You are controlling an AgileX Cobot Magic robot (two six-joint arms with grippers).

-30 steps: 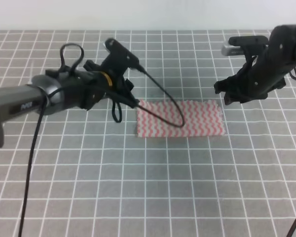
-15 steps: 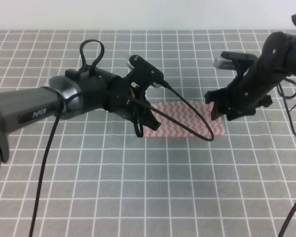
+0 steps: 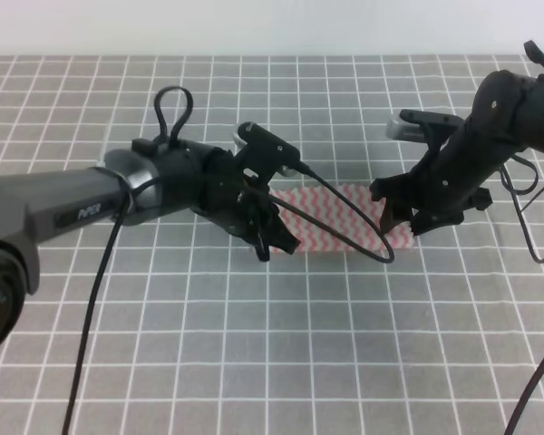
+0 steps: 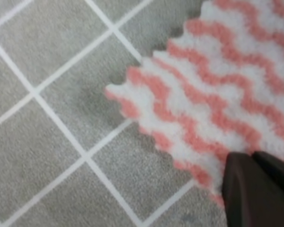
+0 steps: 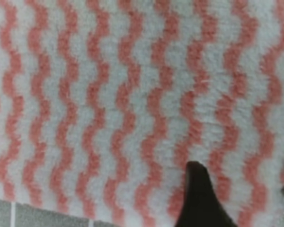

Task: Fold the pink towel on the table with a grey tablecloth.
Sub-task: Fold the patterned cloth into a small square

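Note:
The pink towel (image 3: 335,217) lies as a flat, narrow rectangle on the table with a grey tablecloth (image 3: 281,344). My left gripper (image 3: 277,239) is down at the towel's near left corner. In the left wrist view its dark fingers (image 4: 248,189) sit together on the towel's (image 4: 217,90) serrated near edge, so it looks shut on it. My right gripper (image 3: 401,223) is low over the towel's right end. In the right wrist view the towel (image 5: 109,104) fills the frame. One fingertip (image 5: 199,198) rests on it and the other is at the right border, so the jaws stand open.
A black cable (image 3: 349,237) loops from the left arm across the towel. The grey gridded cloth (image 4: 47,142) lies bare to the left of the towel corner. A white wall (image 3: 272,23) runs behind the table's far edge.
Both arms have moved inward and down onto the towel's ends, the left from the left, the right from the upper right. The towel has not visibly moved.

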